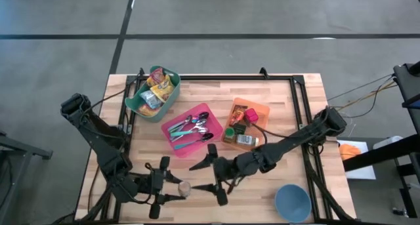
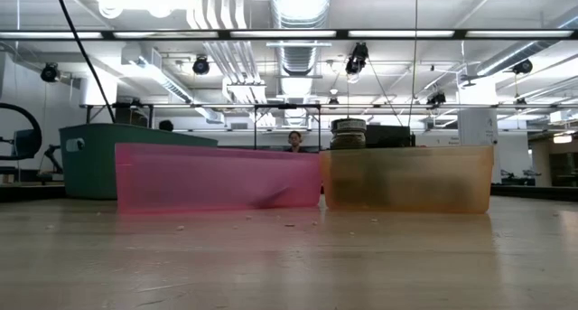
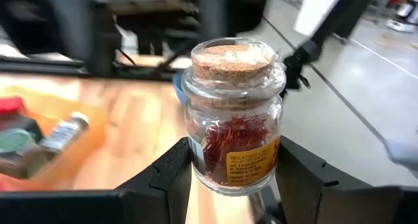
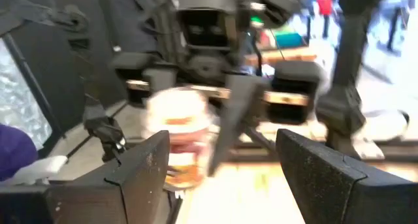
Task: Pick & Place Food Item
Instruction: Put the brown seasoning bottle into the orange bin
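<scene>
Corked jar (image 3: 234,116) clamped between left fingers (image 3: 171,175); right fingers (image 4: 140,165) spread, seemingly nearby.

A clear jar (image 3: 233,116) between the black fingers (image 3: 171,178) has a tan cork top, red threads and a yellow label

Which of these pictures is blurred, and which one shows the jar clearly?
Right wrist view: smeared, the glass jar and left gripper look streaked. Left wrist view: jar sharp, background soft. High view: even light, jar tiny. Low view: pink bin and orange bin hazy.
</scene>
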`<state>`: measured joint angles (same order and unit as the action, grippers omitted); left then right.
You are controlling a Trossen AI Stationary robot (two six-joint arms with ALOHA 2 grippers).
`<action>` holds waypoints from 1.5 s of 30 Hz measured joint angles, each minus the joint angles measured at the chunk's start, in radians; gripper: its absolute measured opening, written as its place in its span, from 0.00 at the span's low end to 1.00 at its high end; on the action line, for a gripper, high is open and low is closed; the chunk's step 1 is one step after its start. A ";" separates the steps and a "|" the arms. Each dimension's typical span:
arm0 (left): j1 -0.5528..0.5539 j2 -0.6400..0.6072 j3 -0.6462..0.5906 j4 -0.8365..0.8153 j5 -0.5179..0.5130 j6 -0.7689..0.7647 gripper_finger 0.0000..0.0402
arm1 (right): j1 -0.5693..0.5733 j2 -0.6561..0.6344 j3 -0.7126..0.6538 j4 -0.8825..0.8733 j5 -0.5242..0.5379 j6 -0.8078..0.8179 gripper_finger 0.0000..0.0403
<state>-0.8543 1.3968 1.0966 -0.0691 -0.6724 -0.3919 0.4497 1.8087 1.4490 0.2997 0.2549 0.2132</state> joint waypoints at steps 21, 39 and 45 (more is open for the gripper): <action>0.104 -0.003 -0.001 -0.182 0.244 -0.165 0.42 | -0.087 -0.036 0.002 -0.194 -0.309 0.207 0.68; 0.247 -0.003 -0.002 -0.241 0.472 -0.234 0.42 | -0.128 -0.030 0.002 -0.275 -0.335 0.281 0.68; 0.286 -0.003 -0.002 -0.240 0.532 -0.222 0.42 | -0.129 -0.020 0.003 -0.282 -0.339 0.285 0.68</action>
<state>-0.5688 1.3937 1.0946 -0.3096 -0.1405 -0.6142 0.3206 1.7889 1.4517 0.0182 -0.0838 0.4980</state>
